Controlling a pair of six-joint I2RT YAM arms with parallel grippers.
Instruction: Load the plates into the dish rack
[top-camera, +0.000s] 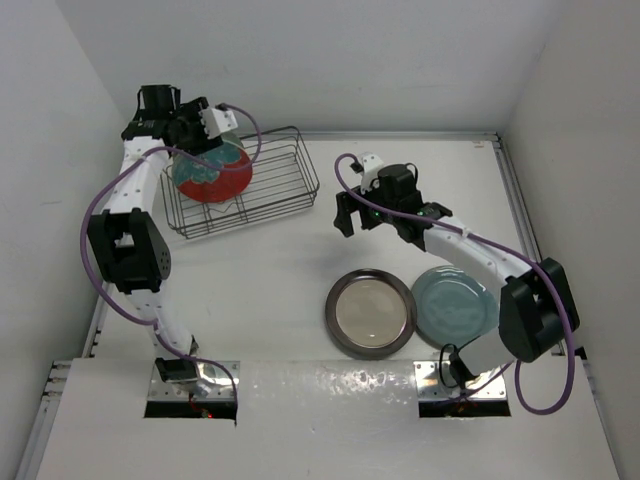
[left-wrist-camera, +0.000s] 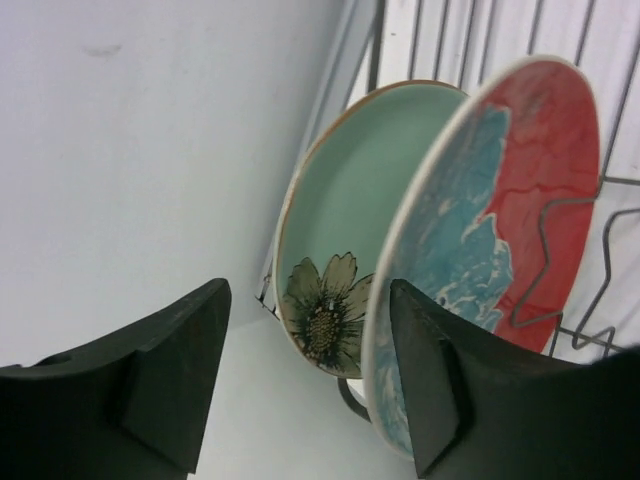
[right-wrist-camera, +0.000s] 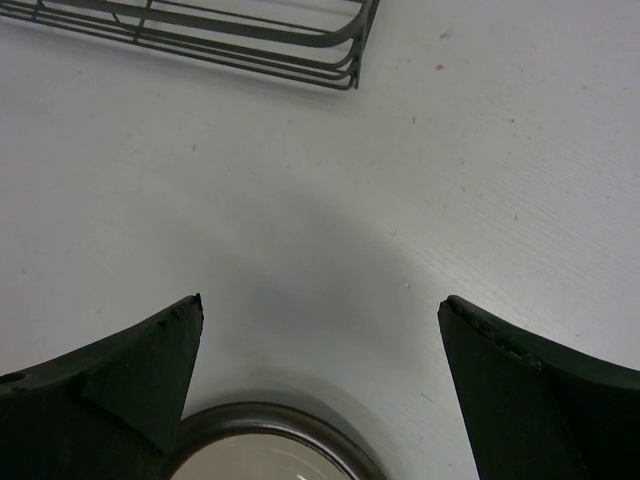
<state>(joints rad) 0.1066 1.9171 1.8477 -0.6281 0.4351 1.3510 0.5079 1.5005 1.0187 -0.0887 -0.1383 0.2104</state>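
Left wrist: red plate (left-wrist-camera: 540, 180) stands on edge in dish rack (left-wrist-camera: 377, 45).

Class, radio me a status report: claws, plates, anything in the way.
Left claw open at the rack. Right claw open near brown-rimmed plate. Red plate, green plate upright in rack; blue plate flat on table. Nothing in the way.

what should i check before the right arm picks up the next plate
1. Red plate standing in the dish rack: ok.
2. Mint plate upright beside it: ok.
3. Left end effector open: ok.
4. Right end effector open and empty: ok.
5. Cream plate apart from the blue-teal plate: cannot tell.
6. Free rack space right of the red plate: ok.
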